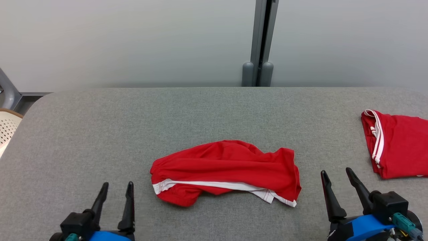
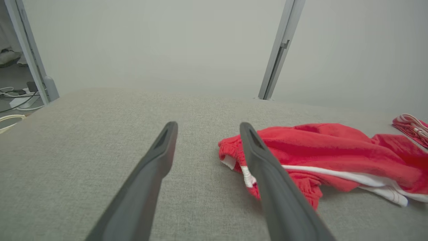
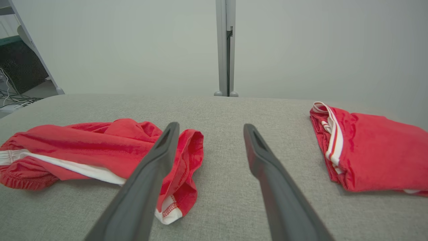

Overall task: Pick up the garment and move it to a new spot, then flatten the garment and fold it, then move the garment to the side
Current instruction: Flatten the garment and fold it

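Your crumpled red cloth shorts (image 1: 227, 167), with a white stripe down the side, lie bunched in the middle of the grey fabric-covered table (image 1: 100, 134), between your two claws and touched by neither. The left gripper (image 1: 118, 184) sits released, fingers spread and empty, near the gathered waistband (image 2: 230, 150). The right gripper (image 1: 335, 170) is likewise spread and empty, just beside the open leg hem (image 3: 192, 147). A heap like this fits two stages: shorts waiting to be lifted to a new spot, or shorts already set down there and waiting to be flattened. Either way your next hold is on the cloth, so choose the ends well. Take the waistband with the left and the hem with the right, where the edges stand proud of the table. Come in low and pinch the cloth alone, not the table cover under it. The layers are twisted over each other, so I judge a grab in the middle would only tighten the bundle. Keep your right arm clear of the folded red garment with white trim (image 1: 398, 147), lying well apart at the right edge.
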